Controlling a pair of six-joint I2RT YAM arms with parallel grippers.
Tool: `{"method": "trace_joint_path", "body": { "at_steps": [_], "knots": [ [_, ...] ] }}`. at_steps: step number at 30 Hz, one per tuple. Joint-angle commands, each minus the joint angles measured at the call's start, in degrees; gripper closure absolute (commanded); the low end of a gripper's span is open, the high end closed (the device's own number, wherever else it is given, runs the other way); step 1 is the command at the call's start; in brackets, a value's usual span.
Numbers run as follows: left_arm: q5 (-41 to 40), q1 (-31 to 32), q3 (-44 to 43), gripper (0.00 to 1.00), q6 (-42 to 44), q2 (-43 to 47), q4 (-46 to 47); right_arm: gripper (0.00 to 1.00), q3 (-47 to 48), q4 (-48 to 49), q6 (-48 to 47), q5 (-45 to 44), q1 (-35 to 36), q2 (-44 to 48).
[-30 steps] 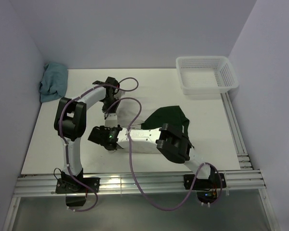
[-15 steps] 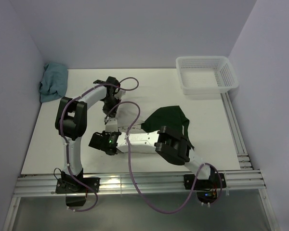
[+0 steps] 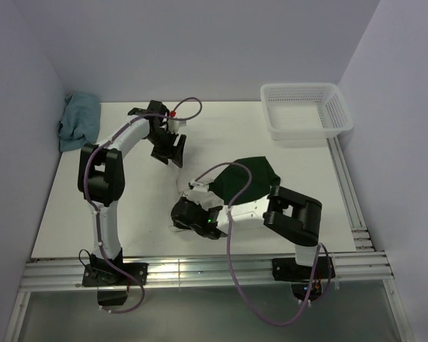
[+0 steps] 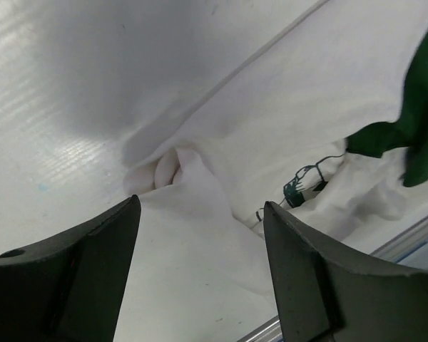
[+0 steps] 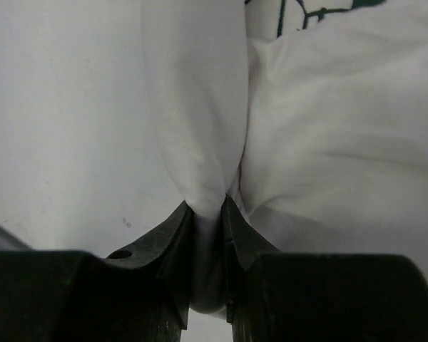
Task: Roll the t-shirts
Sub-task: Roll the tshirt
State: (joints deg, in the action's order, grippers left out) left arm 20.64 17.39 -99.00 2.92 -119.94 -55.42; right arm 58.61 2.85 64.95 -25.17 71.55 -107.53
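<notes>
At the far left of the white counter you have a crumpled teal-blue cloth lying against the wall, well apart from everything else.

Moving right, your left hand hangs over the back half of the counter. Its two black fingers are spread wide and hold nothing. Through the left wrist camera you look between them onto the cream-white cotton t-shirt with dark green sleeves. Its pale fabric is bunched into a small ridge near the middle of that view, a small dark green chest print sits to the right of the ridge, and a green sleeve is at the right edge.

Further right and nearer the arm bases, your right hand is low at the left edge of the t-shirt. Its fingers are pinched tight on a narrow fold of the cream-white fabric, which rises as a gathered pleat from the jaws. The rest of the shirt spreads to the right across the middle of the counter, its green part showing clearly from above.

At the back right corner stands a white plastic mesh basket, well apart from the shirt.
</notes>
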Motion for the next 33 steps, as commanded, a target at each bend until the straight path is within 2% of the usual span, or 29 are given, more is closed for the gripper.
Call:
{"method": "trace_joint_path", "body": {
  "at_steps": [1, 4, 7, 9, 16, 22, 25, 26, 27, 29, 30, 31, 32, 33],
  "knots": [
    [9.93, -2.79, -3.13, 0.25, 2.97, 3.31, 0.31, 0.86, -10.23, 17.33, 5.26, 5.83, -2.02, 3.11],
    [16.26, -6.47, -0.94, 0.24, 4.99, 4.88, 0.84, 0.86, -16.65, 32.59, 8.96, 8.64, -3.34, 3.55],
    [21.88, -8.59, 4.94, 0.23, 8.06, 6.38, 2.24, 0.86, -21.06, 43.59, 12.48, 11.10, -4.57, 1.71],
    [24.78, -9.04, 10.11, 0.23, 10.08, 7.00, 3.90, 0.86, -22.13, 47.23, 14.14, 11.89, -5.19, -0.05],
    [30.68, -9.83, 22.09, 0.23, 7.81, 9.37, 14.62, 0.86, -22.57, 51.37, 16.26, 13.13, -5.63, -2.60],
    [28.50, -9.57, 26.67, 0.26, -2.02, 8.15, 24.29, 0.86, -22.66, 52.17, 16.53, 13.30, -5.81, -3.13],
    [25.77, -9.22, 26.14, 0.35, -4.74, 8.14, 24.48, 0.84, -22.14, 50.33, 15.74, 13.30, -5.81, -2.60],
    [23.07, -8.95, 25.36, 0.42, -5.55, 8.23, 23.87, 0.82, -21.79, 49.36, 15.13, 13.30, -5.89, -2.08],
    [21.73, -8.69, 24.91, 0.59, -5.73, 8.40, 23.17, 0.80, -21.35, 48.05, 14.08, 13.22, -5.81, -1.64],
    [17.01, -7.55, 23.60, 0.73, -5.64, 9.20, 21.07, 0.70, -18.89, 40.25, 12.84, 12.87, -5.89, 0.03],
    [15.06, -7.02, 23.16, 0.85, -5.47, 9.63, 20.44, 0.65, -16.71, 36.91, 10.92, 11.47, -5.72, 0.73],
    [13.47, -5.88, 22.89, 0.90, -5.21, 10.25, 19.92, 0.55, -15.55, 30.17, 10.29, 10.59, -5.54, 1.35],
    [9.46, -5.26, 22.28, 0.99, -4.94, 10.43, 18.43, 0.51, -14.24, 26.45, 8.98, 9.62, -5.19, 2.48],
    [7.85, -4.65, 22.01, 1.00, -4.68, 10.52, 17.72, 0.45, -12.22, 23.46, 8.36, 8.92, -4.93, 2.93]
  ]
}}
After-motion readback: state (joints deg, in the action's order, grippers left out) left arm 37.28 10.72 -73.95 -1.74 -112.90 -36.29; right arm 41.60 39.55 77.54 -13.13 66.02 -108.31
